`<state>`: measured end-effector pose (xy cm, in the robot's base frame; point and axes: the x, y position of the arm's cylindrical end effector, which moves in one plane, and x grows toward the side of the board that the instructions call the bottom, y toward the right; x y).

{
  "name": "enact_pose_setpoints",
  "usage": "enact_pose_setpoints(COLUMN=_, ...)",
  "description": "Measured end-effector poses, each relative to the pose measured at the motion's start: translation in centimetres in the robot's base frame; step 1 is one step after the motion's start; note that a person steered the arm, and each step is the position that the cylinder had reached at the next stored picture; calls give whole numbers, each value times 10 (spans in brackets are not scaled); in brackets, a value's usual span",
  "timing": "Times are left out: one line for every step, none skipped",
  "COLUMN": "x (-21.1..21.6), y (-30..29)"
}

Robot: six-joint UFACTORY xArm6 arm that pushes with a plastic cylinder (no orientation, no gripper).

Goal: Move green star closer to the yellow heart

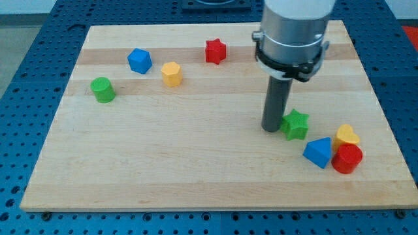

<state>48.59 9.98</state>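
Contact stage of the push is in hand, by my reading: my tip (pixel 272 128) stands on the wooden board (pixel 196 170) hard against the view's left side of the green star (pixel 296 124), touching it or very nearly so. The yellow heart (pixel 347 135) lies to the view's right of the star and slightly lower, near but apart from it. A blue block (pixel 318 152), wedge-like in outline, sits below and between them, and a red cylinder (pixel 347 158) rests just beneath the heart, apparently touching it.

Next move, as judged, calls for a short push toward the view's right with a slight downward lean. The line should pass above the blue block; clipping it could shove the heart or the cylinder away.

Pose: the rod hangs vertical from its grey cylindrical mount (pixel 291 36), which enters from the view's top. No pincer is fitted, so there is nothing to open, close or grip; the rod only pushes.

Elsewhere, well apart at the view's upper left: a green cylinder (pixel 102 89), a blue block (pixel 139 61), a yellow block (pixel 171 74) and a red star (pixel 215 50). None bears on the push.
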Motion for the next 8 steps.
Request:
enact_pose_setpoints(x=0, y=22)
enact_pose_setpoints(x=-1, y=27)
enact_pose_setpoints(x=-1, y=26)
enact_pose_setpoints(x=-1, y=26)
enact_pose_setpoints(x=-1, y=26)
enact_pose_setpoints(x=0, y=40)
enact_pose_setpoints(x=8, y=56)
enact_pose_setpoints(x=16, y=61)
